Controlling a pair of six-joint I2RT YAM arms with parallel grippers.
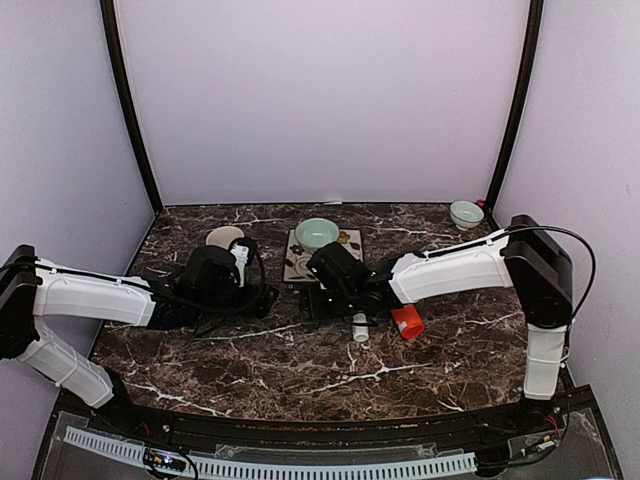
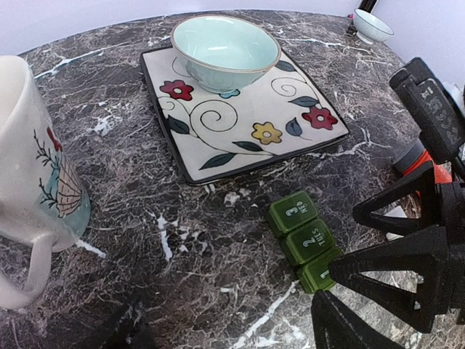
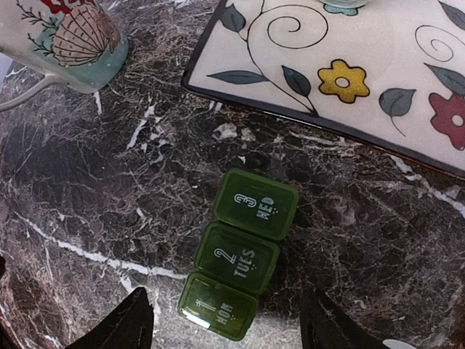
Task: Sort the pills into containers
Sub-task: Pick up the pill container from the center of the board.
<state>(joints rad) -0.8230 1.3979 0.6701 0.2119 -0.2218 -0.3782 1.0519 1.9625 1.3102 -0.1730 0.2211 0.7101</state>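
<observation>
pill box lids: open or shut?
Shut. All three lids of the pill box lie flat and flush, with labels 1, 2 and 3 facing up.

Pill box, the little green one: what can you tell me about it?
The pill box is a strip of three square compartments in dark green, slightly see-through plastic, lids marked 1 MON, 2 TUES, 3 WED in white, all apparently shut. It lies flat on the marble table, near the flowered plate but apart from it. The right fingers flank its MON end, seemingly without touching.
</observation>
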